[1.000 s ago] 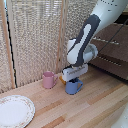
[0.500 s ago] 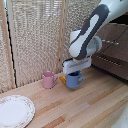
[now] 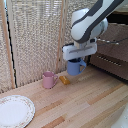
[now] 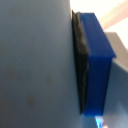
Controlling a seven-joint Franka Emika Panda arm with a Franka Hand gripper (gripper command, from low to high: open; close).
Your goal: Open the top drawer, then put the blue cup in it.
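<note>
At the exterior view's left, a white plate (image 3: 15,110) with a thin patterned rim lay on the near part of the wooden table (image 3: 85,107). A bit farther back and more to the right stood a pink mug (image 3: 48,79), upright on the table top. Just beside it, on its right, lay a small orange-yellow piece (image 3: 64,79). The two were close, but it was hard to tell if they touched. Behind them rose a pale woven screen (image 3: 35,40) that filled the far side of the scene.

Next came the blue cup (image 3: 75,66). It was up in the air, above the table and a little to the right of the orange-yellow piece. It hung upright, and its loop handle stuck out to the right. The gripper (image 3: 79,56) came down onto the cup's top, and its fingers were clamped on the cup's rim. The big white arm (image 3: 90,22) bent up and away toward the upper right.

In the wrist view, a blue wall of the cup (image 4: 97,65) was pressed flat against a dark pad (image 4: 80,65) on one deep-blue finger. The picture was very close and blurry, so not much else could be made out.

At the exterior view's far right stood the dark brown cabinet (image 3: 112,62). The top drawer (image 3: 116,36) was there with its thin silver bar handle (image 3: 111,40). From this view I could not tell if the drawer was pulled out or pushed in. The cup was to the left of the cabinet, not in the drawer.
</note>
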